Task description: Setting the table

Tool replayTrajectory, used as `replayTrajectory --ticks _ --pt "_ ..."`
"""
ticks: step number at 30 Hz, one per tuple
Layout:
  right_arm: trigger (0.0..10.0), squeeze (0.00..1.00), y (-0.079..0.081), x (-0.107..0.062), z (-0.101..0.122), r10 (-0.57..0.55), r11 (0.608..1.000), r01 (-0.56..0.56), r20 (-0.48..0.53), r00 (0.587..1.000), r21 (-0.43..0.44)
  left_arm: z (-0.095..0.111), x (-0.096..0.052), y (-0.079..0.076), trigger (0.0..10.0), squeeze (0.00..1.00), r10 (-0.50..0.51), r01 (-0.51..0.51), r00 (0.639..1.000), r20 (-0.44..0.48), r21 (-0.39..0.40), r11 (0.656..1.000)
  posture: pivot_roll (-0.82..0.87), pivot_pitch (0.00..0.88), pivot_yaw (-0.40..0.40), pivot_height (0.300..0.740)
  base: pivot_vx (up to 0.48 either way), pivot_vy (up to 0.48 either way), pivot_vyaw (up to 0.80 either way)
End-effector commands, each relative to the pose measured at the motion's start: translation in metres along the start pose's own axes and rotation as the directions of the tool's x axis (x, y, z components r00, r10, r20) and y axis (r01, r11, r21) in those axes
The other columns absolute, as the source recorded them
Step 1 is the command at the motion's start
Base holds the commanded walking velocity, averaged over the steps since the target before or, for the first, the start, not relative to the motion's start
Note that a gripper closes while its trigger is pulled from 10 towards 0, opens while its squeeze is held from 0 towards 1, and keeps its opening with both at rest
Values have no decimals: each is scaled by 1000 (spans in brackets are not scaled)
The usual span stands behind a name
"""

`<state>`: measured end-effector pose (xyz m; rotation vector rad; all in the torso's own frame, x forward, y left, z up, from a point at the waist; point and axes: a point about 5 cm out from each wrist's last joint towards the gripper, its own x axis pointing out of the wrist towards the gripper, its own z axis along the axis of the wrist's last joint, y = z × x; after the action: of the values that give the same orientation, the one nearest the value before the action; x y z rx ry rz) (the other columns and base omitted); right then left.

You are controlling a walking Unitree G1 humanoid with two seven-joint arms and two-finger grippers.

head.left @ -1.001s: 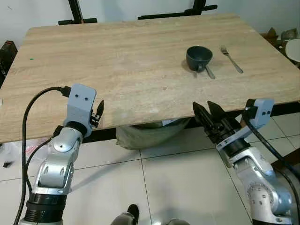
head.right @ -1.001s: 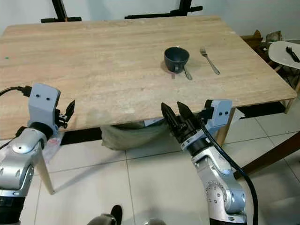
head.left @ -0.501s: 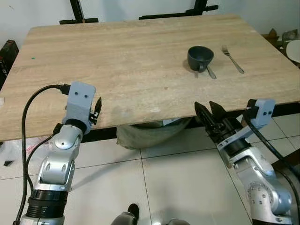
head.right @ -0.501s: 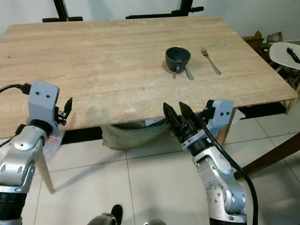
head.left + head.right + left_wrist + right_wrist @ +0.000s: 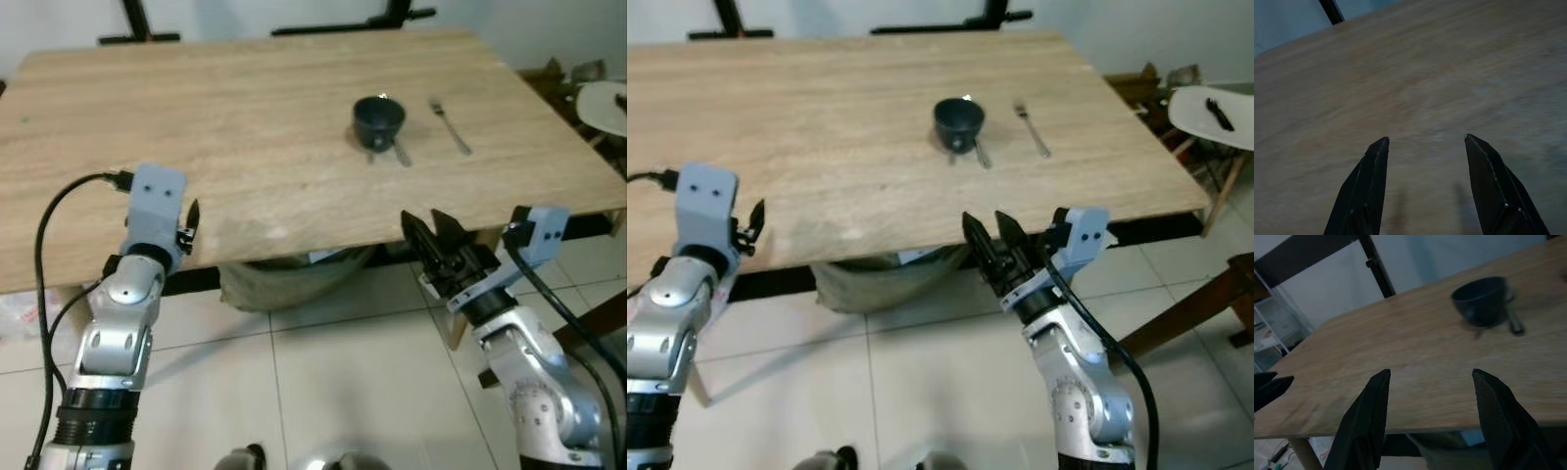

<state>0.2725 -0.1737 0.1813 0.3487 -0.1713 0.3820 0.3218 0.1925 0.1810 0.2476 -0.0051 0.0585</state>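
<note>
A big light wooden table [image 5: 196, 117] stands in front of the robot. On its far right part sits a small dark round cup [image 5: 378, 119]. A grey metal spoon [image 5: 399, 152] lies right against the cup, on its near right side. A silver metal fork [image 5: 451, 129] lies a little further right, near the cup but not touching it.

The left gripper [image 5: 186, 223] is at the near edge of the table, on the left. Its two black fingers [image 5: 1369, 186] are spread apart and hold nothing. The right gripper [image 5: 428, 235] waits just above the near edge of the table, on the right. Its fingers [image 5: 1371, 416] are spread too, with nothing between them, and they point toward the cup.

Both grippers are well apart from the cup, spoon and fork. I think the robot is getting ready to reach. To do it well, the right arm should first lift higher above the table edge so it does not bump the wood. Then it should go slowly toward the cup and not knock the spoon beside it.

A white round chair seat [image 5: 1215, 116] stands off to the right.
</note>
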Motion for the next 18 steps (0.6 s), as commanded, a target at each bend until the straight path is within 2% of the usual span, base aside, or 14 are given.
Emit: replayTrajectory --ticks 1,18 --pt "10000 0 -2 -3 -1 -12 1000 12 -4 1000 0 -3 0 0 10000 90 0 0 1000 -21 -12 1000 -85 56 63 740 0 0 0" --pt "10000 0 -1 -4 -2 -9 1000 9 -6 1000 1 -2 2 1 10000 114 14 -14 1000 -17 -4 1000 -87 58 64 740 0 0 0"
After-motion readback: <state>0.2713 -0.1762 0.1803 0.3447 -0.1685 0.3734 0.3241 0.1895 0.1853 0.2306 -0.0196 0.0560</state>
